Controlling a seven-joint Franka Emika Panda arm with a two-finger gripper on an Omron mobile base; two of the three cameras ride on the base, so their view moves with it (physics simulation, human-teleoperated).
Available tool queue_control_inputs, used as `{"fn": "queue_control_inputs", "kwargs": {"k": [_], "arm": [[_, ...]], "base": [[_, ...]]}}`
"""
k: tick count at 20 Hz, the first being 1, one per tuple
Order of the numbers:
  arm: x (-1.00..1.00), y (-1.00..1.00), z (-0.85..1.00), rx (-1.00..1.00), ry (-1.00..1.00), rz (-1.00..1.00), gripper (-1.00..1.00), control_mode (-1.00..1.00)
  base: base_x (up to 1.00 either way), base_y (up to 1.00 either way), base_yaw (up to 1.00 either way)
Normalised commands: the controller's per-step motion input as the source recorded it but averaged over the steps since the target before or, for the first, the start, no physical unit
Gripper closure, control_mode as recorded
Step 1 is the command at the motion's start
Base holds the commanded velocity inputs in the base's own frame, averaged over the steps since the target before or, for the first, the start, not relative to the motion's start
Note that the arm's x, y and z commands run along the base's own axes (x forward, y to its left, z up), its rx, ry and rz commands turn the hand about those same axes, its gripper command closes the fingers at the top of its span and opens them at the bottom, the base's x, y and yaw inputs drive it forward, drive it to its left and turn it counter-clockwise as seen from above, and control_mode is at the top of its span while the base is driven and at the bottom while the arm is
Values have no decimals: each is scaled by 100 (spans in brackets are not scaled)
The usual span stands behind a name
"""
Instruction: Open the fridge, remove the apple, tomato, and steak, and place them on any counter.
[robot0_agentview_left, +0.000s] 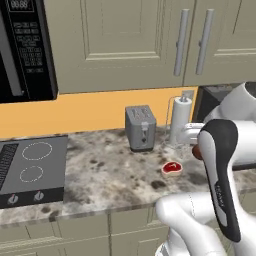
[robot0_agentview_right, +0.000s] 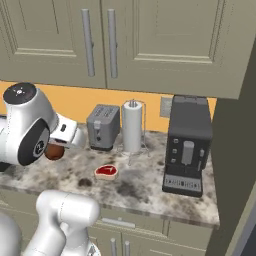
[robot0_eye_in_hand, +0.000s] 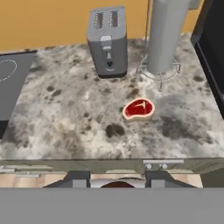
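the steak (robot0_eye_in_hand: 139, 109) is already lying flat on the tabletop (robot0_eye_in_hand: 65, 118), in front of the toaster (robot0_eye_in_hand: 107, 41) and the paper roll (robot0_eye_in_hand: 165, 35), apart from both.

the claw (robot0_eye_in_hand: 118, 179) is hanging out in front of the tabletop's edge, not over the stone yet. a dark red-brown ball (robot0_agentview_right: 54, 151) is sitting between its two fingers (robot0_eye_in_hand: 78, 178), so the claw is clenched on the ball. in the hand view only a small dark slice of the ball is peeking out, so i am not fully sure how well the fingers are gripping it.

what could go wrong from here:
- if the claw is letting go right here, the ball is dropping to the floor, because it is hanging past the edge.
- the ball is round, so if it is dropped from high up it may be rolling off the tabletop or into the steak.
- if the arm is reaching forward too low, the ball or the fingers may be bumping the front edge of the tabletop.
- if it is going too far, it may be knocking the toaster or tipping the paper roll.

writing: the microwave (robot0_agentview_left: 25, 47) is showing a small number display and rows of tiny button words, but they are too blurry to read. the coffee machine (robot0_agentview_right: 187, 145) and the toaster are showing no name that i can read.
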Motion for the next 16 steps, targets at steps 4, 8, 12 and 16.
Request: {"fn": "queue_control_inputs", "kwargs": {"k": [4, 8, 12, 16], "arm": [[-7, 7, -81, -3, 12, 0, 100, -100], [86, 25, -72, 0, 10, 0, 100, -100], [100, 37, -44, 0, 12, 0, 100, -100], [100, 37, -52, 0, 20, 0, 100, -100]], "base": [[0, 0, 0], [0, 0, 0], [0, 0, 0], [0, 0, 0]]}}
